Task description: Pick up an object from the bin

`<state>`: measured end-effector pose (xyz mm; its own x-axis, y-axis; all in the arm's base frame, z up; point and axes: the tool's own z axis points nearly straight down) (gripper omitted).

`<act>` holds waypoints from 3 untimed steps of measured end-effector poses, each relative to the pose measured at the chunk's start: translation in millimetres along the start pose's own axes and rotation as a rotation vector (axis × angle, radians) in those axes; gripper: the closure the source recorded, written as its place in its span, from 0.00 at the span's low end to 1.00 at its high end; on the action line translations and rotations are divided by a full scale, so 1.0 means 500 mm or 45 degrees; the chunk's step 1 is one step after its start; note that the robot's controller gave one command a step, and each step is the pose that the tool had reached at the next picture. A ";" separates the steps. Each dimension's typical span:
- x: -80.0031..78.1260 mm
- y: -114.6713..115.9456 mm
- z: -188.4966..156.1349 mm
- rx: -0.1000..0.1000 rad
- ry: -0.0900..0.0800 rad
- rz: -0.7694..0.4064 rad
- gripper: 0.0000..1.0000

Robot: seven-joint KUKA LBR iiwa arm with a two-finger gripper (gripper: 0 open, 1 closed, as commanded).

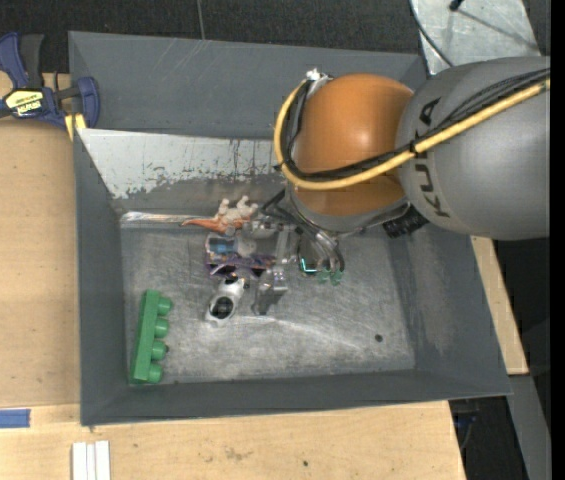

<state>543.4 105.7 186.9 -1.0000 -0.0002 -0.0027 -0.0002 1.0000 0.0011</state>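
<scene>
Fingers (270, 290) sit in the toy heap (230, 253), and I can't tell their gap. Bits look light and stiff; pinch one mid-body.

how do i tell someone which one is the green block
Take the grey bin and look at its floor's lower-left corner. The green block lies there, long, with round studs along its right side. It lies alone, apart from the heap of small mixed bits at the middle.
</scene>
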 end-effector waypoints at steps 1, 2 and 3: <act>-0.026 -0.039 0.088 -0.001 -0.011 -0.038 0.00; -0.025 -0.025 0.208 0.002 -0.014 -0.153 0.00; -0.056 -0.083 0.216 -0.002 -0.040 -0.292 1.00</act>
<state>571.5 64.1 79.1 -0.9731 -0.2278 -0.0345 -0.2279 0.9737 -0.0013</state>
